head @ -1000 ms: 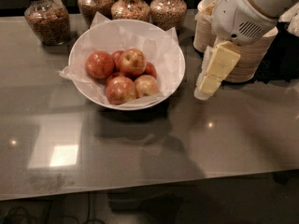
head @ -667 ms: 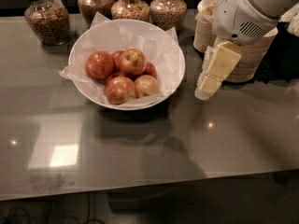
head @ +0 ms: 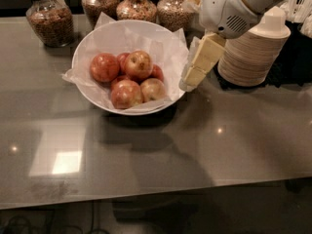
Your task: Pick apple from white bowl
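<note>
Gripper (head: 188,83) has shifted left since a second ago: it was hanging clear to the right of the white bowl (head: 79,48), now its tip sits right at the bowl's right rim, over the edge of the paper liner (head: 163,43). Bowl and fruit haven't budged

Status:
- approach partly done, no grasp yet
- gripper is tilted, tip down and to the left, just outside or over the rim, can't say which
- can't tell how far open it is from this angle; nothing visibly held
- all apples are in the bowl, piled in the middle: top apple (head: 138,64) sits highest, left apple (head: 104,67) beside it, two more at the front (head: 126,93) (head: 152,89), at least one more partly hidden behind
- bowl is on the grey counter (head: 195,150), in front of the row of jars (head: 50,21), with the stack of tan bowls (head: 251,57) to its right, behind the arm

Left to do, as I read it: carry the gripper further over the pile, drop onto one apple, close, lift clear of the rim. Front-right apple is nearest the tip; top apple looks the most exposed. Roughly a third of the way in, and the whole pick is outstanding
</note>
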`<state>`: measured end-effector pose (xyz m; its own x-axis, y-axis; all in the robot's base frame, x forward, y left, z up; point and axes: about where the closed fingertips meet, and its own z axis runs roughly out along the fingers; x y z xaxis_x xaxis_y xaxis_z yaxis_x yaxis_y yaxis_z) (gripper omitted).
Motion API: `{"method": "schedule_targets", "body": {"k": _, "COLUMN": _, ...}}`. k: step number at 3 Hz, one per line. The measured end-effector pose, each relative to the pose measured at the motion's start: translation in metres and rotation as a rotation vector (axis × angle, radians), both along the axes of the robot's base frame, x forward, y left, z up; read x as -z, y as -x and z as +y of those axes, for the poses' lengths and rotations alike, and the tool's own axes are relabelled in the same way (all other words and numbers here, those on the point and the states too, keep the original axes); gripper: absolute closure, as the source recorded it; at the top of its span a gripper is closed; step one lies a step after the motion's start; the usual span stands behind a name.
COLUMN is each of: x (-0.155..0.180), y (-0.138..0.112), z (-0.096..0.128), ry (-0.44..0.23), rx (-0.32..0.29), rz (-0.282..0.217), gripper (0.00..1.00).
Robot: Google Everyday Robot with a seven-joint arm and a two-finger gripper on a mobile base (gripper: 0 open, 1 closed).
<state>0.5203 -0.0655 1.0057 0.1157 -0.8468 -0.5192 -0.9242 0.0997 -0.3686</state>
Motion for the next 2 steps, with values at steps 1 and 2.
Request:
{"method": "schedule_targets", "body": {"k": 1, "x": -0.0212, "y": -0.0183, "z": 0.0388, "ry": -0.101, "rx": -0.083, "rz": -0.048, "gripper": 0.00}}
{"method": "schedule_targets", "body": {"k": 2, "x": -0.0241, "y": -0.0192, "z": 0.0403, "ry": -0.109, "rx": -0.086, "rz": -0.053, "gripper": 0.00}}
